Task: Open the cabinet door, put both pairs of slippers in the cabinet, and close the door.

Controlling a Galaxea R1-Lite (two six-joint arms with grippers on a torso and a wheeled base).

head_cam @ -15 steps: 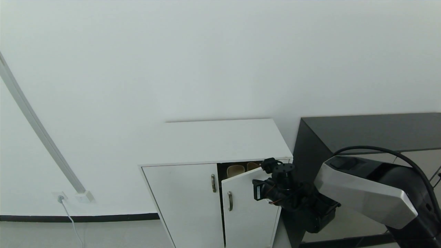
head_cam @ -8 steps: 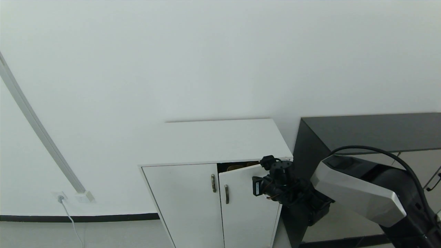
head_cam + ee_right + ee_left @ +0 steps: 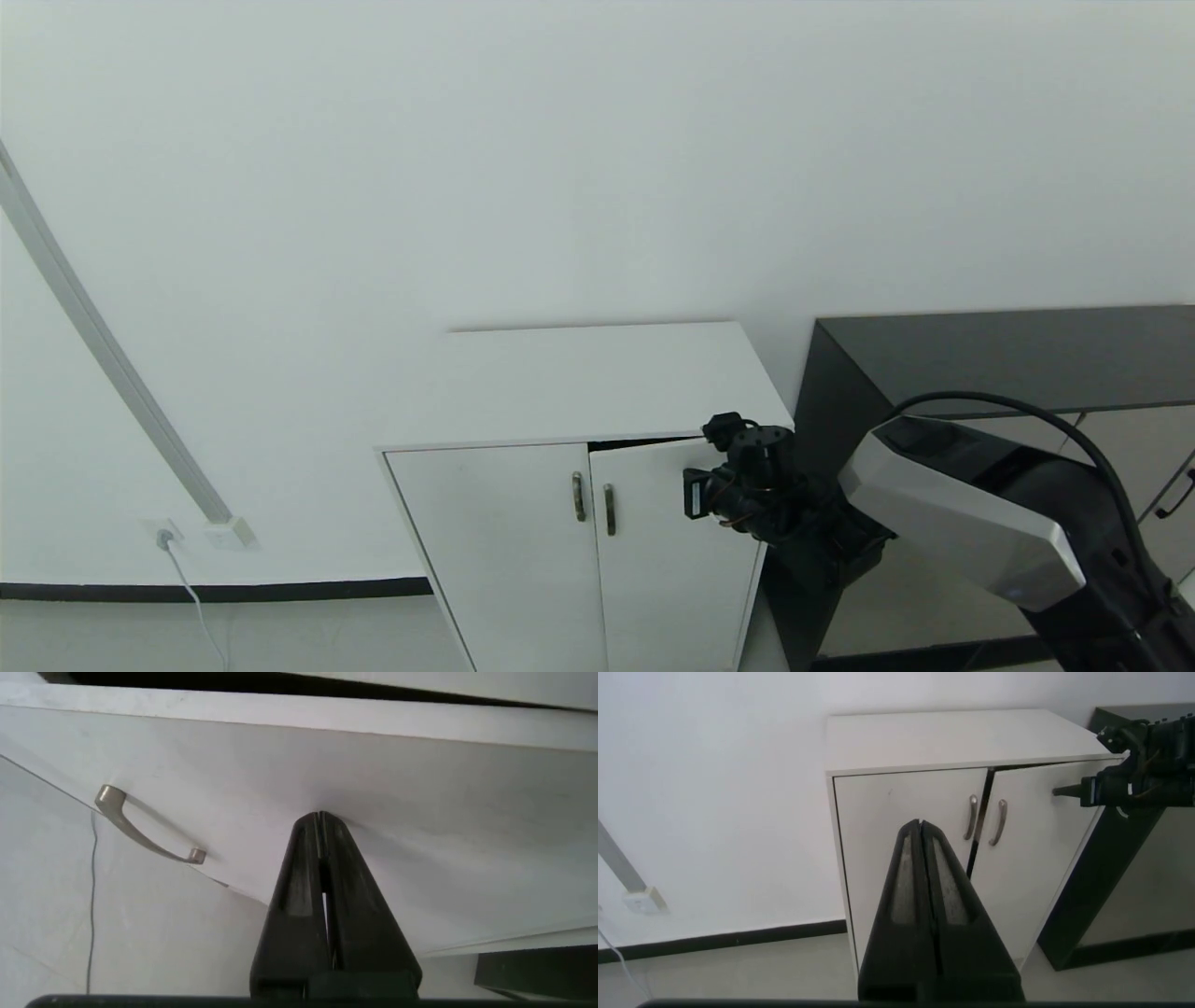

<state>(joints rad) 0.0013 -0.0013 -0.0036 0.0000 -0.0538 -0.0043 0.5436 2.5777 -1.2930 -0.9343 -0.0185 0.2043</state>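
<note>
At the cabinet (image 3: 597,383) front, its right door (image 3: 677,560) stands a crack ajar, a dark slit along its top, with the right gripper (image 3: 322,826) clenched empty, tip pressed on the panel hinge-side of the handle (image 3: 609,509). To finish well, I judge it should push straight in, slowly, until the panel sits flush with the left door (image 3: 504,551), then back off clear of the handle; the left gripper (image 3: 920,835), clamped on nothing, hangs well in front of the cabinet. No writing can be read on the cabinet or the dark desk (image 3: 980,355) beside it.
</note>
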